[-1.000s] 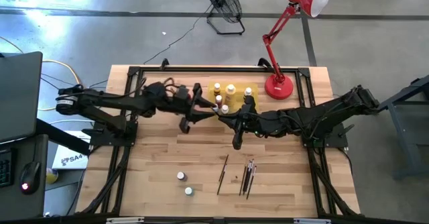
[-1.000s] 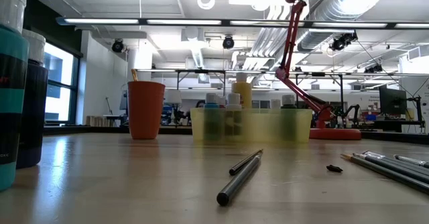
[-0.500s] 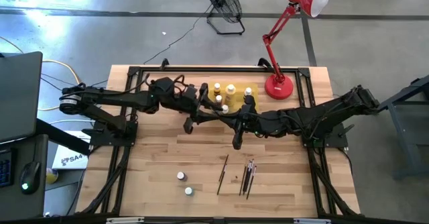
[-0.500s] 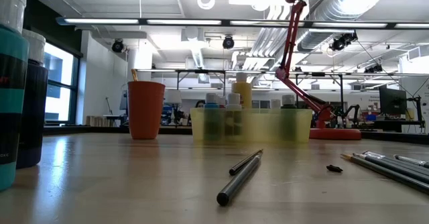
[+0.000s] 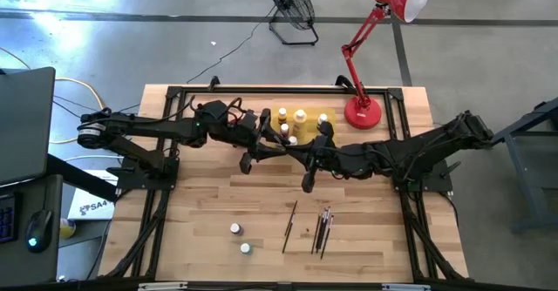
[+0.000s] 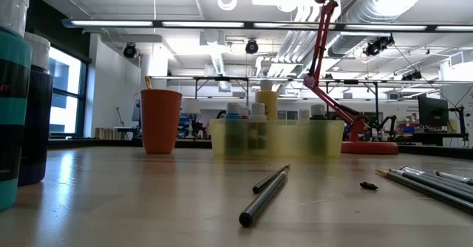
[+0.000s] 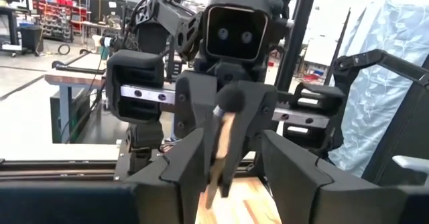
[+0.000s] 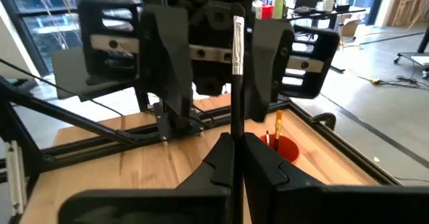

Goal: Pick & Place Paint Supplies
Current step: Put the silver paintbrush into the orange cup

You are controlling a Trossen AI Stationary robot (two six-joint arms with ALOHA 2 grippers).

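brush handover above table centre

right gripper (image 8: 233,147): clenched on a thin dark paintbrush (image 8: 235,83), upright. left gripper (image 7: 231,160): fingers spread either side of its bristle end. spare brushes (image 5: 321,227) and two bottles (image 5: 240,238) lie near the front edge.

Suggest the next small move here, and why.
Probably close the left gripper on the paintbrush. The right gripper is shut on its handle, and the left fingers stand apart on either side of its far end, not yet gripping.
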